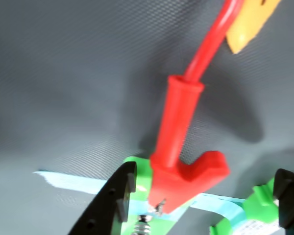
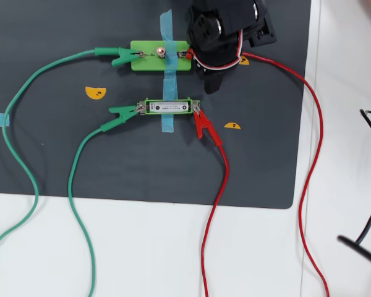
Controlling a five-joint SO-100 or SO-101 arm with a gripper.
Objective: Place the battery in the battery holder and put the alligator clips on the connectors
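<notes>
Wrist view. The tool [image 1: 201, 203] stood wide open, holding nothing: its two black fingers [image 1: 115, 196] rose from the bottom edge, well apart, one at left and one at the right margin. Between them one red clip [image 1: 179, 161] with a smooth plastic sleeve stood tilted, its long axis running from the lower middle up to the right, where the red wire [image 1: 213, 36] left the frame. Its metal jaws pointed down and met a small silver connector [image 1: 159, 205] on a green plastic piece [image 1: 142, 171]. A strip of light-blue tape [image 1: 78, 182] crossed the dark grey mat [image 1: 63, 73], whose surface showed a fine woven texture. A yellow marker [image 1: 247, 24] lay at the top right.

Overhead view. The mat [image 2: 49, 154] lay on a white table [image 2: 142, 247]. The black arm covered the right end of the solid green block [image 2: 154, 54]; the tool itself could not be made out here. The slim silver battery [image 2: 168, 106] lay inside the narrow green battery holder [image 2: 170, 106], its long axis left to right. Four clips were counted: two green, one [image 2: 120, 57] on the block's left end and one [image 2: 125, 112] on the holder's left end, and two red, one [image 2: 202, 122] on the holder's right end and one [image 2: 187, 55] partly hidden at the block's right end. A blue tape strip [image 2: 167, 74] ran top to bottom across both green pieces. Two yellow half-round markers [image 2: 96, 93] lay whole on the mat.
</notes>
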